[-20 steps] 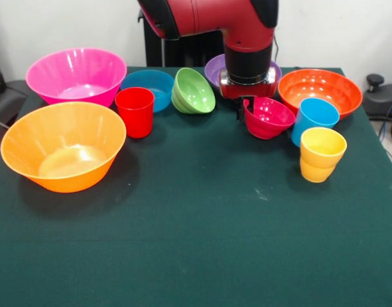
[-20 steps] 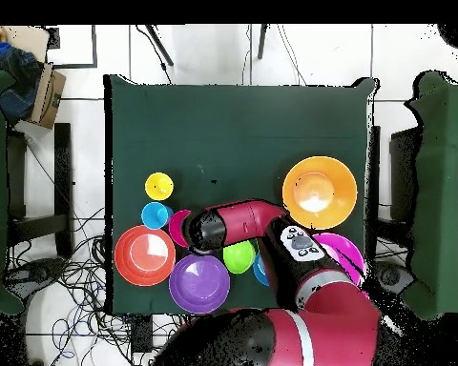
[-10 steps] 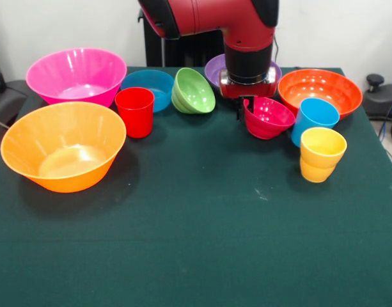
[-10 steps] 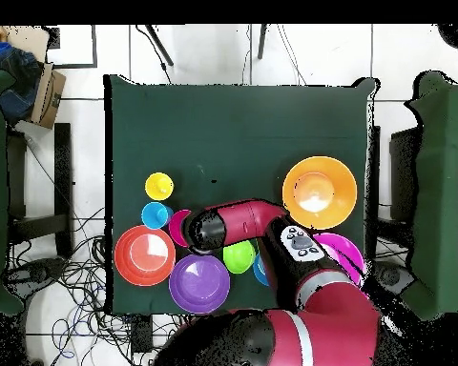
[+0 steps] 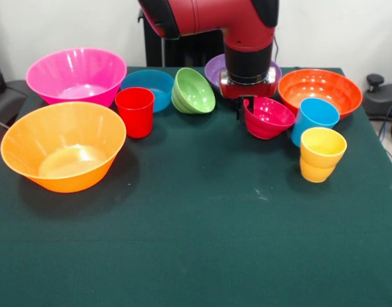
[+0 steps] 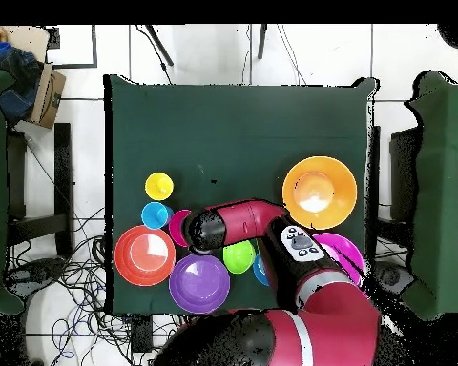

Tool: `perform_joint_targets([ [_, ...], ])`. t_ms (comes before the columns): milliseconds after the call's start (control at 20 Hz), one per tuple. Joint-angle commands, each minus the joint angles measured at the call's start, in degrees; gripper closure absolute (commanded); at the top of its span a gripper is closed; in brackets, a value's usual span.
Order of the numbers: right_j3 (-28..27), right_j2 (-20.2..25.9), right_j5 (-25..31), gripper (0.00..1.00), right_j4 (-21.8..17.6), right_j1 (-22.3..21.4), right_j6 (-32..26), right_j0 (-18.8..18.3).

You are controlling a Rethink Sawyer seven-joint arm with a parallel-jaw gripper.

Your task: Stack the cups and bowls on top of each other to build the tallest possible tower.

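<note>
While tilted, crimson bowl [image 5: 268, 118] is held by the pincer [image 5: 245, 107].

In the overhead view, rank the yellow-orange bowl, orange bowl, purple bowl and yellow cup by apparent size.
1. yellow-orange bowl
2. orange bowl and purple bowl, too alike to rank
3. yellow cup

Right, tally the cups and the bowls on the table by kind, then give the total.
Cups: 3: red cup, sky-blue cup, yellow cup.
Bowls: 7: pink bowl, yellow-orange bowl, blue bowl, green bowl, purple bowl, orange bowl, crimson bowl.
Total: 10
</note>
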Motion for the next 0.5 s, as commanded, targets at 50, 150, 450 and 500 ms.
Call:
perform_joint_targets([
  [50, -5.5, 1.5, -0.3, 1.00, -5.5, 3.2, -6.1, -0.5],
  [150, -6.4, 2.3, 0.6, 1.00, -5.5, 3.9, -7.7, -1.4],
  [450, -5.0, 3.1, 3.2, 1.00, -3.8, 0.5, -7.5, -1.7],
  [500, -4.3, 3.2, 3.7, 1.00, -3.3, -0.6, -7.2, -1.7],
])
